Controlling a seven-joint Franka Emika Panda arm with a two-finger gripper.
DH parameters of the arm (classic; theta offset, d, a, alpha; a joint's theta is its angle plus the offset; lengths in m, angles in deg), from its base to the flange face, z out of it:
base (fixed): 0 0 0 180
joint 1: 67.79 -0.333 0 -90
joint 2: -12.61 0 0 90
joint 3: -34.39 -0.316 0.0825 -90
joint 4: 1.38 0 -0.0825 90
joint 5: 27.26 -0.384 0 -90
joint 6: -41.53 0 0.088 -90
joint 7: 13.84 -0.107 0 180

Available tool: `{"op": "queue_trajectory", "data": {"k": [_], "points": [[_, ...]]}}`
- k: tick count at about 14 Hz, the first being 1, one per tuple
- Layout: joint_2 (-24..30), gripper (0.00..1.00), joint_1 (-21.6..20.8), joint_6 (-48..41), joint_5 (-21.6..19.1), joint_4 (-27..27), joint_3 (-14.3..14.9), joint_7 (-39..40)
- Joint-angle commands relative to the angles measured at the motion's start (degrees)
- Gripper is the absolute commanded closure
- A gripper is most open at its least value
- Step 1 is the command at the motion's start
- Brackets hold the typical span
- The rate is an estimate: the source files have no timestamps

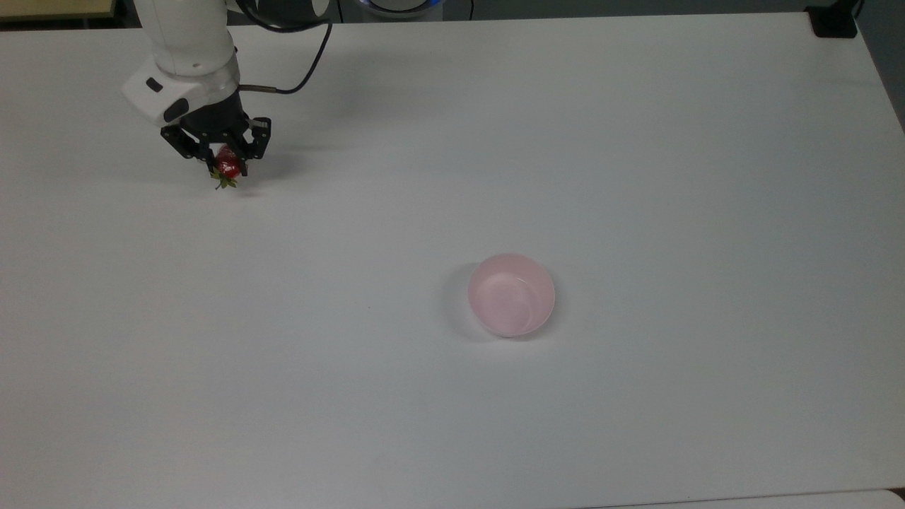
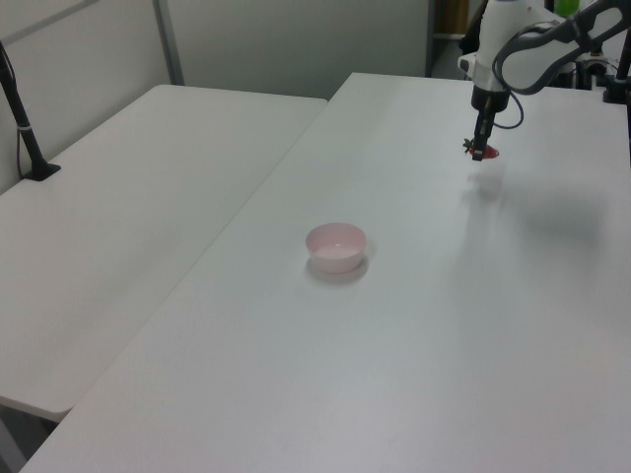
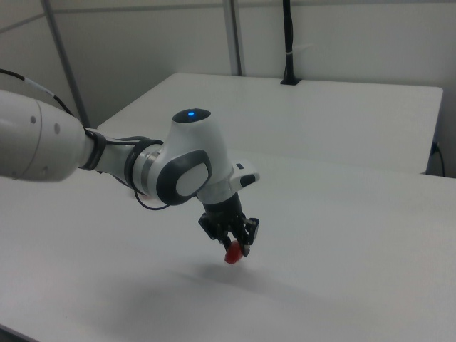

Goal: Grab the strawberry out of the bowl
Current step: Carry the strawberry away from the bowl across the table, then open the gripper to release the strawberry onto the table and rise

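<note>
Your white arm is reaching down with its black claw (image 1: 228, 168) pointing at the white table (image 1: 636, 177), pinching the small glossy red strawberry (image 1: 227, 170), green cap sideways, just above it. The round pale pink plastic bowl (image 1: 512, 295) is sitting well apart.

White arm reaching to the top view's upper left, last link pointing down. Hand (image 1: 227, 167) black, two-fingered, fingers downward, closed on the strawberry (image 1: 227, 168), green cap to one side. In the left view, hand (image 2: 480, 153) at far right; in the right view, hand (image 3: 236, 249) hanging low over the worktop (image 3: 342, 285).
</note>
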Motion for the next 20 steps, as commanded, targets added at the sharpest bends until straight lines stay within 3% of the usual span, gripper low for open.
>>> {"op": "queue_trajectory", "data": {"k": [1, 3, 8, 12, 14, 18, 20], "points": [[-2.29, 0.44, -0.61, 1.89, -1.42, -0.18, 0.23, 0.59], [-2.39, 0.00, -0.70, 1.72, -1.59, 0.52, 0.23, -1.85], [-0.46, 0.00, -1.05, -2.30, -1.59, 3.94, 0.14, -7.84], [0.60, 0.00, -5.26, -23.10, -1.59, 17.01, 0.14, -11.80], [2.35, 0.00, -8.42, -28.59, -1.59, 19.94, 0.67, -12.76], [9.64, 0.00, -18.16, -31.23, -6.23, 20.56, 7.68, -20.76], [11.84, 0.00, -23.70, -35.87, -7.30, 21.70, 9.71, -25.40]]}}
